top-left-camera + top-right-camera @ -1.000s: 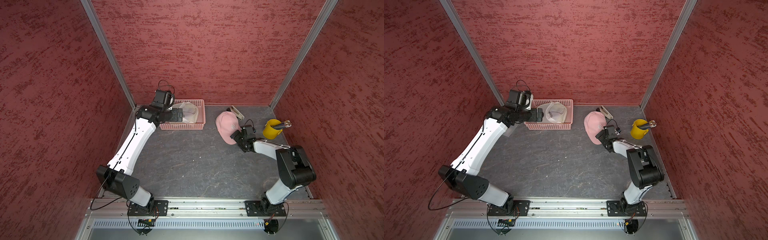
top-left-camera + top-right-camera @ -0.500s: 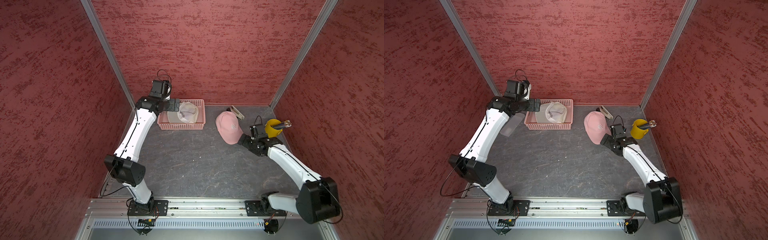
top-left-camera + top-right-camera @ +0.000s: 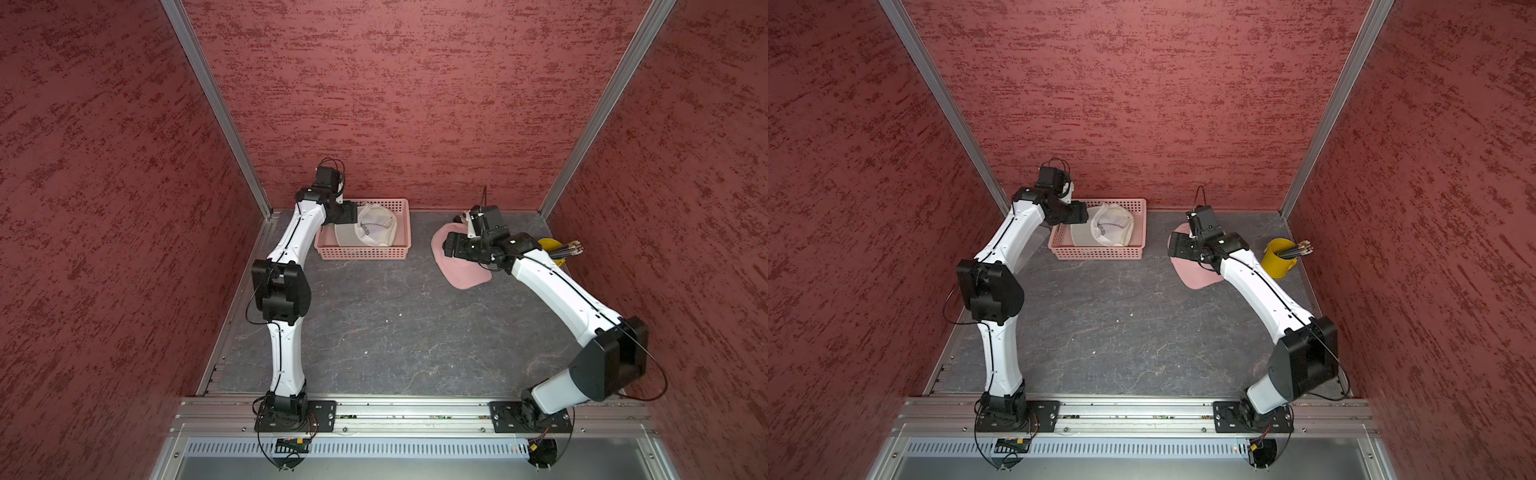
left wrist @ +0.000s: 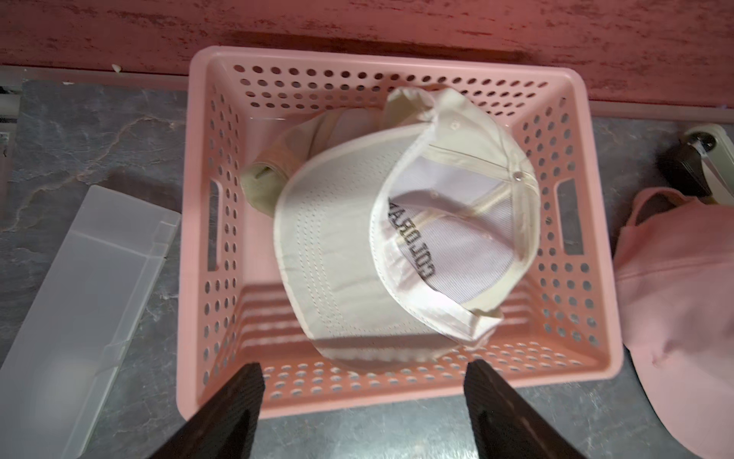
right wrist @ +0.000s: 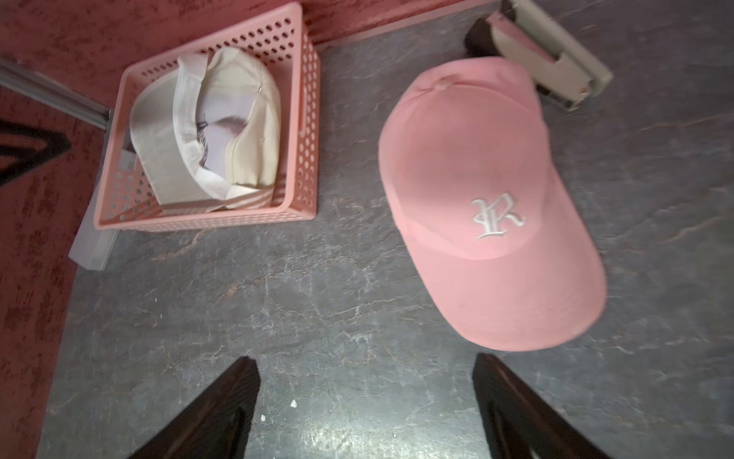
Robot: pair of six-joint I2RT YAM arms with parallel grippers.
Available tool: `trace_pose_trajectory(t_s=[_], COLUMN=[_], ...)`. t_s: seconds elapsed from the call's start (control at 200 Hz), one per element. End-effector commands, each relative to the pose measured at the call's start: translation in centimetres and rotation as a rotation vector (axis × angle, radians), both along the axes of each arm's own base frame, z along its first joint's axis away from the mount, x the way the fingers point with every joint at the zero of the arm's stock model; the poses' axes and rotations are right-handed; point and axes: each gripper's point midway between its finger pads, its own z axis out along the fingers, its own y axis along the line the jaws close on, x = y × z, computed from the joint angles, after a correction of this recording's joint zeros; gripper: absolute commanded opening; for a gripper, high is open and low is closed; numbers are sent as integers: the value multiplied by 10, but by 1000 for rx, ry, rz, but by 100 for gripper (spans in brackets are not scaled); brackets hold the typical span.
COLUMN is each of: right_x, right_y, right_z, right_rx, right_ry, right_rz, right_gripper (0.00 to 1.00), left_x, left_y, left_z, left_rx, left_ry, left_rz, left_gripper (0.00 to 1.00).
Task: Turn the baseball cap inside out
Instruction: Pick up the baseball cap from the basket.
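Note:
A pink baseball cap (image 5: 476, 179) with a white letter R lies crown up on the grey table, also visible in both top views (image 3: 465, 274) (image 3: 1196, 276). My right gripper (image 5: 365, 373) hangs open above the table beside its brim, over the cap in a top view (image 3: 451, 249). A cream cap (image 4: 357, 258) lies on its side in the pink basket (image 4: 397, 397), inner band showing. My left gripper (image 4: 363, 377) is open above the basket's near wall, empty, seen in a top view (image 3: 351, 214) at the basket's left end.
A yellow cup of pencils (image 3: 1279, 257) stands right of the pink cap. A beige stapler-like device (image 5: 548, 59) lies just behind the cap by the back wall. A translucent plastic box (image 4: 79, 298) lies left of the basket. Red walls close in three sides.
The left arm has sunk at the elbow. The left gripper came down over the basket's left end. The right gripper lifted from the pink cap's brim to above its crown.

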Motion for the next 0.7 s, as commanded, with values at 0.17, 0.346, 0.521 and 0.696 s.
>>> trace_pose_trajectory(t_s=[0.17,0.346,0.521,0.696], right_x=[1,1,0,-2], right_y=[52,61,66,67], right_z=[13,10,4,3], right_rx=[18,33,35,43], right_ry=[-24,-17,5,11], right_rz=[152,174,184,193], right_gripper=[90,90,90,90], left_x=[18,27,37,42], left_y=[9,7,15,13], left_z=[-38,-64,-91,-107], left_rx=[-93,-117,-95,-125], left_ry=[49,75,97,104], left_rz=[-26,-39,-18,-23], left_gripper=[83,84,87,87])
